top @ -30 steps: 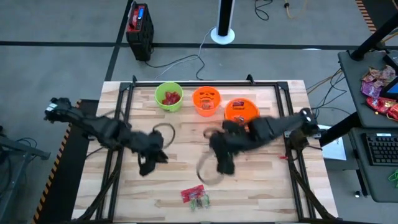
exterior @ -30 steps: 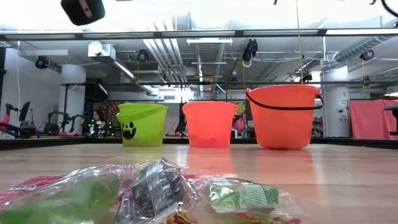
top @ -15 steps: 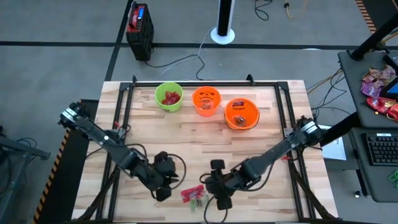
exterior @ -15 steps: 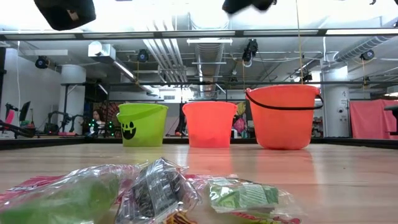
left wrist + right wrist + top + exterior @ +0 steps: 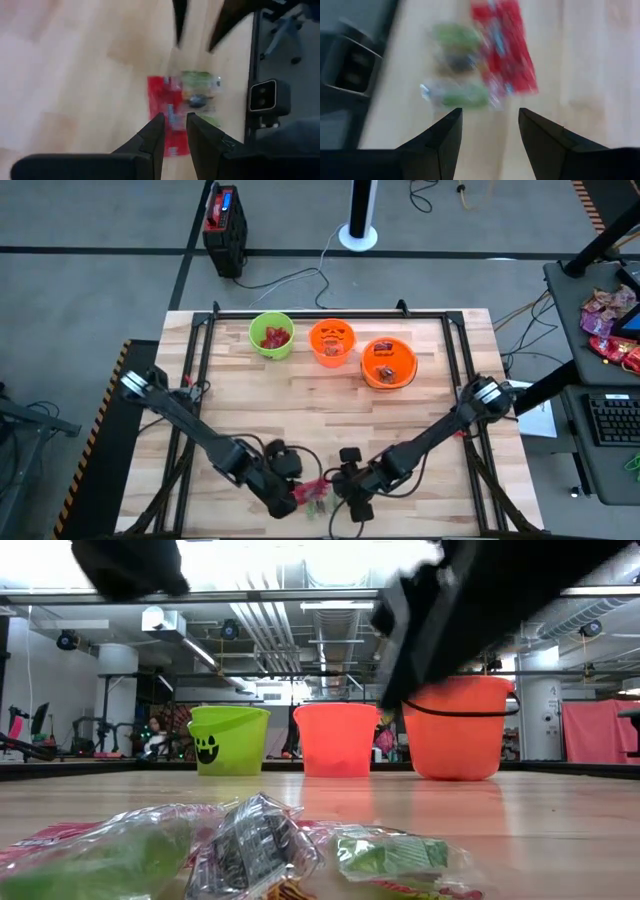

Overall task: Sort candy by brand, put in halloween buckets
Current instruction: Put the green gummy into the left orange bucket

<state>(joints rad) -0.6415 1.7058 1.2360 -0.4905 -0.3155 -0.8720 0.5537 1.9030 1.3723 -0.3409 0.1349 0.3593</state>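
A small pile of candy (image 5: pixel 314 493) lies near the table's near edge: a flat red packet (image 5: pixel 168 107) next to green wrapped pieces (image 5: pixel 200 92), also seen close up in the low view (image 5: pixel 250 850). My left gripper (image 5: pixel 287 496) hangs just left of the pile, its fingers (image 5: pixel 173 122) a narrow gap apart with nothing between them. My right gripper (image 5: pixel 346 502) hangs just right of it, partly open. The lime green bucket (image 5: pixel 271 336), the jack-o'-lantern bucket (image 5: pixel 332 342) and the wider orange bucket (image 5: pixel 388 362) stand in a row at the far side, candy inside each.
Bare wood lies between the pile and the buckets. A small camera block (image 5: pixel 269 97) sits at the near edge beside the pile. Off the table are a red-and-black box (image 5: pixel 224 220), a white post base (image 5: pixel 358 235) and pink bags (image 5: pixel 610 320) on a side desk.
Both grippers have come down from mid-table toward the near edge and closed in on the candy pile from its left and right, tipping further downward. The pile and the buckets have stayed where they were.
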